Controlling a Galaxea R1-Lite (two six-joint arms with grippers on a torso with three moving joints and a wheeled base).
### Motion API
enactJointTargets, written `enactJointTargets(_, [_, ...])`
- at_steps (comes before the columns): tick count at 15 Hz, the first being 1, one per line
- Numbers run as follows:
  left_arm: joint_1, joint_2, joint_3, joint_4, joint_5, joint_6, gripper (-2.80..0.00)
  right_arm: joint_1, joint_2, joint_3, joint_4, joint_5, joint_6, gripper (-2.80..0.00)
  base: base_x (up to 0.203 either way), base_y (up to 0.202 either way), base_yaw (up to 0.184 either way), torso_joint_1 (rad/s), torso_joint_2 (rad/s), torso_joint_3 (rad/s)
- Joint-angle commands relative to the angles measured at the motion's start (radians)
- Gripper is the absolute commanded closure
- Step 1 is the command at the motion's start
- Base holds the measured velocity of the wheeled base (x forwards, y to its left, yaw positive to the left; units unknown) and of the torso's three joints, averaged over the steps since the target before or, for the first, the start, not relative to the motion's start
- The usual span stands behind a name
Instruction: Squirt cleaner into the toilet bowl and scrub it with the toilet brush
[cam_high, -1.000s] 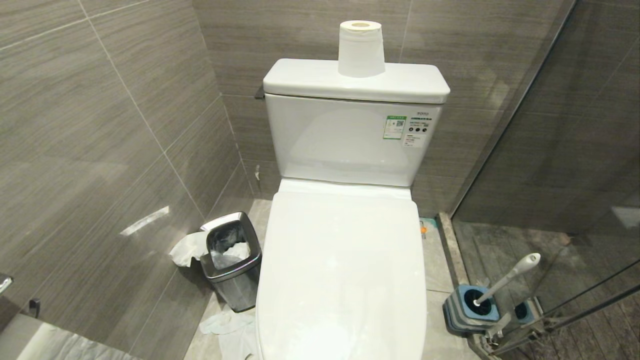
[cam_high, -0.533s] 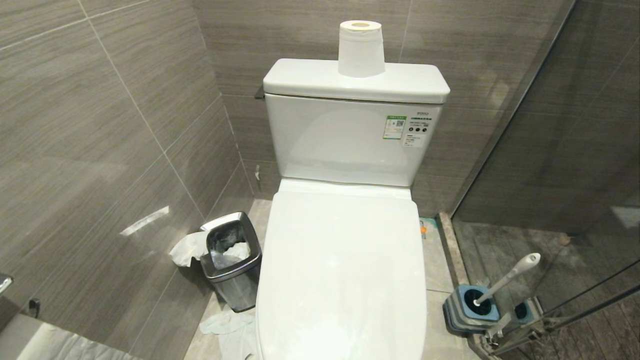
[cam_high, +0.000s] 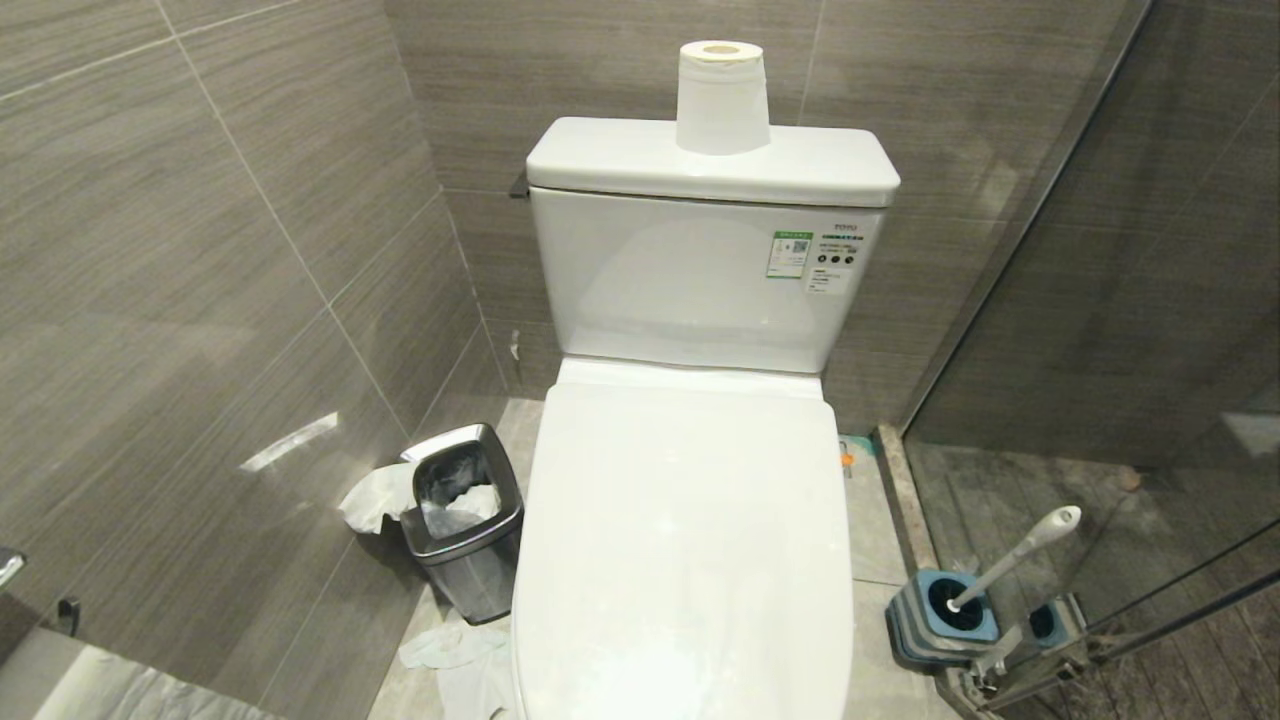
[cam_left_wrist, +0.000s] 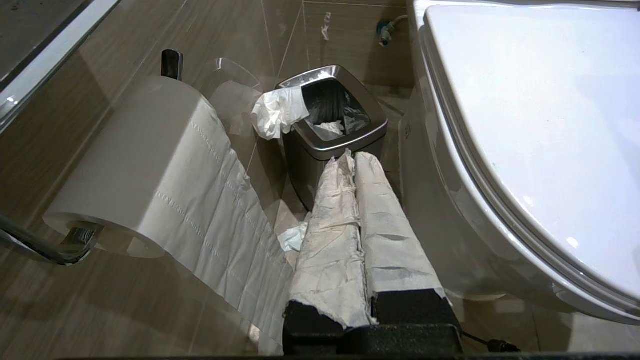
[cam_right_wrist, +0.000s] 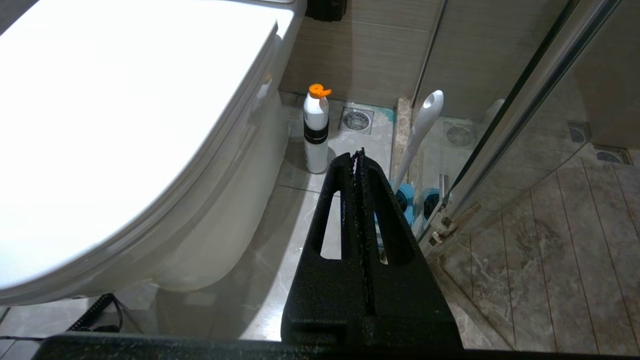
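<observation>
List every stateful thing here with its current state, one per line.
White toilet lid: closed over the bowl.
White-handled toilet brush: standing in its blue-grey holder.
Steel-rimmed waste bin: open, tissue inside.
White bottle with orange cap: upright, capped.
Left tool: shut, paper-wrapped.
Right tool: shut, empty.

Toilet (cam_high: 685, 540): centre of the floor, lid down, cistern (cam_high: 700, 280) behind it against the back wall.
Paper roll (cam_high: 722, 97): upright on the cistern lid.
Waste bin (cam_high: 462, 520): on the floor left of the toilet, by the left wall; tissue hangs over its rim.
Toilet brush (cam_high: 1015, 556): leaning in its holder (cam_high: 940, 618), right of the toilet beside the glass partition.
Bottle (cam_right_wrist: 316, 130): upright on the floor, between toilet and holder, nearer the back wall.
</observation>
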Motion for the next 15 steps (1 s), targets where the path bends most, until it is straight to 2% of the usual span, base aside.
enactJointTargets(1, [0.0, 0.001, 0.002, 0.0, 0.0, 0.0, 0.0, 0.0, 0.0, 0.0, 0.0, 0.0, 0.0, 0.0, 0.0, 0.0, 0.0, 0.0, 0.0, 0.0])
enactJointTargets(15, [0.0, 0.001, 0.002, 0.0, 0.0, 0.0, 0.0, 0.0, 0.0, 0.0, 0.0, 0.0, 0.0, 0.0, 0.0, 0.0, 0.0, 0.0, 0.0, 0.0])
